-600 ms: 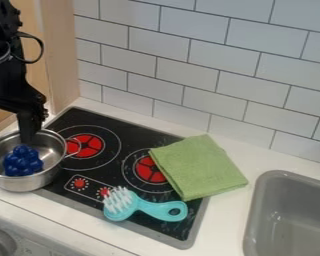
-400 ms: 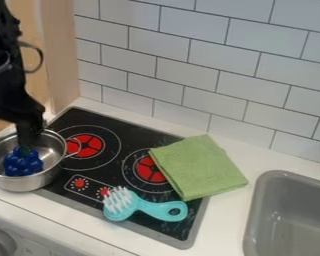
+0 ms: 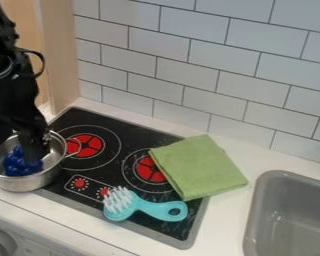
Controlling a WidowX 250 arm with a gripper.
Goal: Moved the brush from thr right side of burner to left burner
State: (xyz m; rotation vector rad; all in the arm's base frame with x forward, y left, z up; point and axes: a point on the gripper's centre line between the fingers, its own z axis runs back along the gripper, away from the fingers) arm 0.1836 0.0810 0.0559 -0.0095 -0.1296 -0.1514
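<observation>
Nearest me, at the lower left, a grey knob (image 3: 1, 243) sits on the front below the white bench (image 3: 62, 220). Beyond it, the turquoise brush (image 3: 156, 208) lies across the near part of the black stove (image 3: 149, 232), pale bristles at its left end, holed handle out to the right. It is on the near side of the right burner (image 3: 150, 169), well apart from the left burner (image 3: 86, 145). To my right, a grey sink (image 3: 286, 227) is set into the bench. At my left, a metal pot (image 3: 26, 184) stands by the stove's left side with a bumpy blue thing (image 3: 17, 164) inside, and its wire handle reaches over toward the left burner. My hand (image 3: 18, 150) hangs over the pot, released, its two fingers apart; the brush is not in it. Farther back, a folded green cloth (image 3: 197, 167) covers part of the right burner and spills onto the bench. White tiles (image 3: 189, 65) line the wall behind, with a wooden panel (image 3: 58, 50) at the left.
</observation>
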